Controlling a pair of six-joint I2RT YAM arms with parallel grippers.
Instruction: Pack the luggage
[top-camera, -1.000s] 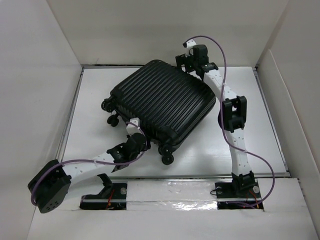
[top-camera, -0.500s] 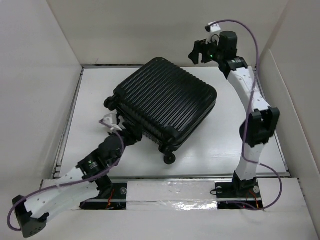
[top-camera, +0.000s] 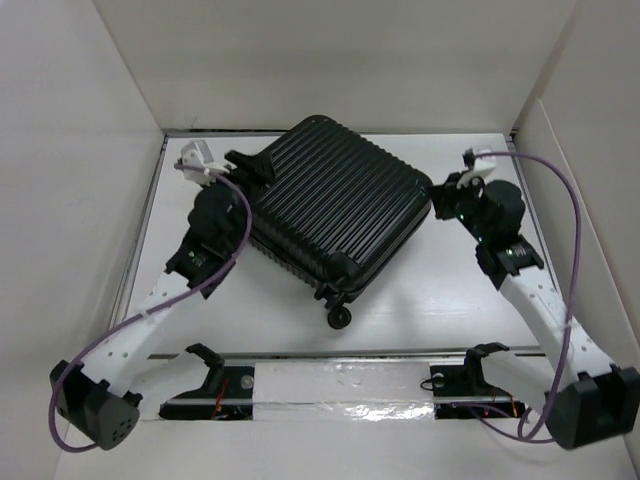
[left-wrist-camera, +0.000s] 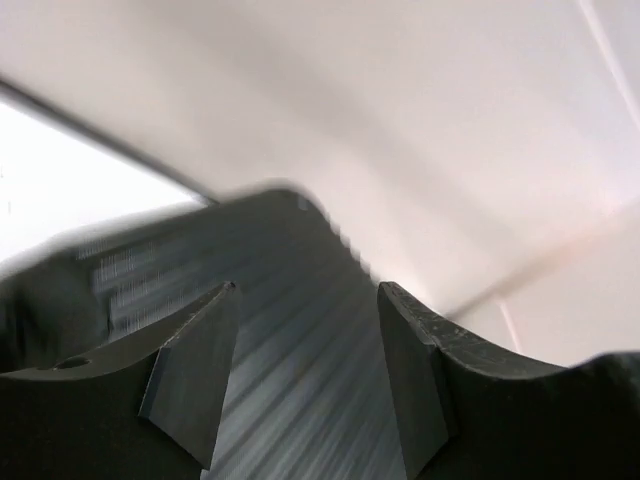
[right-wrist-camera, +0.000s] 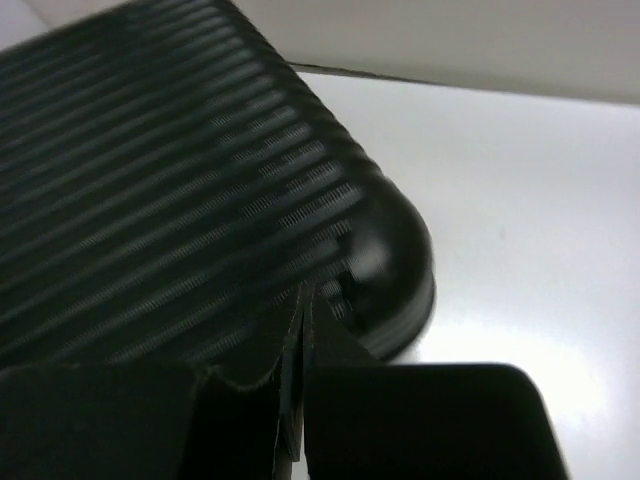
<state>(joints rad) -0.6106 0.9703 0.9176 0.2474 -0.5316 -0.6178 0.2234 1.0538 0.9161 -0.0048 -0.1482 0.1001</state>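
The luggage (top-camera: 340, 205) is a closed black ribbed suitcase lying flat and turned at an angle in the middle of the table, wheels toward the near left. My left gripper (top-camera: 255, 168) hovers over its far-left corner, open, with nothing between the fingers (left-wrist-camera: 190, 380); the ribbed shell (left-wrist-camera: 300, 400) shows blurred below the gap. My right gripper (top-camera: 447, 200) is shut and empty beside the suitcase's right corner. In the right wrist view its closed fingertips (right-wrist-camera: 303, 300) point at the rounded corner of the luggage (right-wrist-camera: 150, 180).
White walls enclose the table (top-camera: 450, 290) at the left, back and right. One suitcase wheel (top-camera: 338, 318) sticks out toward the near edge. Purple cables loop from both arms. A taped strip (top-camera: 340, 390) runs between the arm bases.
The left arm swung from the suitcase's near edge up to its far-left corner and its jaws opened. The right arm rose and moved from the back wall to the right corner and shut.
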